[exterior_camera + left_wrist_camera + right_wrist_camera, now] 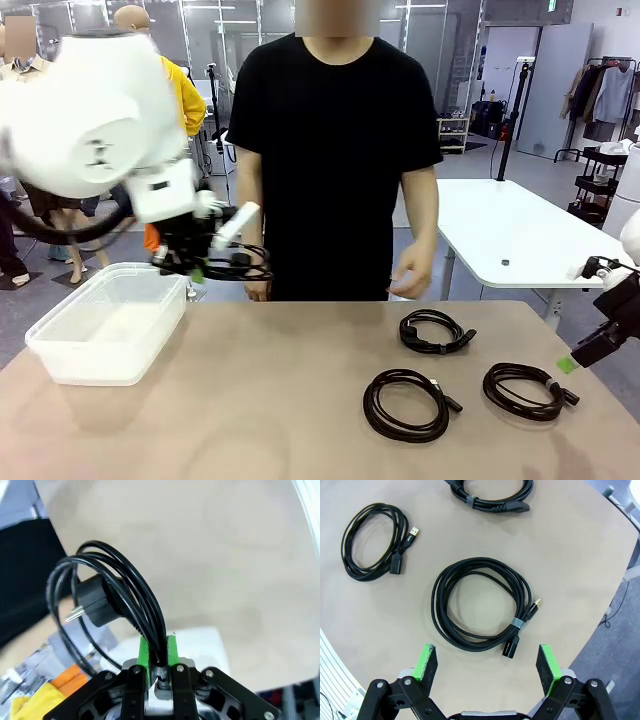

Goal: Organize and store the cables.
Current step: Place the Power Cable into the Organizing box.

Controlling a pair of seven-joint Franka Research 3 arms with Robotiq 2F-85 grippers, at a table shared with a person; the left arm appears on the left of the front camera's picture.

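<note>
bin (85, 362): clear tub on the left of the table (300, 420), looks bare inside.
left gripper (157, 652): pressed together, pinching a few strands of the held coil.
held coil (135, 582): up in the air by the bin's far right corner, mostly sticking out past the rim toward the person. Loop lying roughly level, long way running out from the jaws. Light and floppy, probably going to sway.
plug (95, 602): chunky bit inside the loop, prongs aimed away from the jaws. Likely the heaviest part, so could tip the coil.
far coil (440, 347): flat on the table, one plug end on its right side, the other on its left.
mid coil (405, 432): flat, plug end poking out to the right.
right coil (520, 410): flat, plug to the right too. Thin, soft, slightly springy. Best bet for a grab: across the bundle near the tie (518, 624), not a single strand.
right gripper (487, 662): spread wide, holding nothing, hanging over the right coil.
</note>
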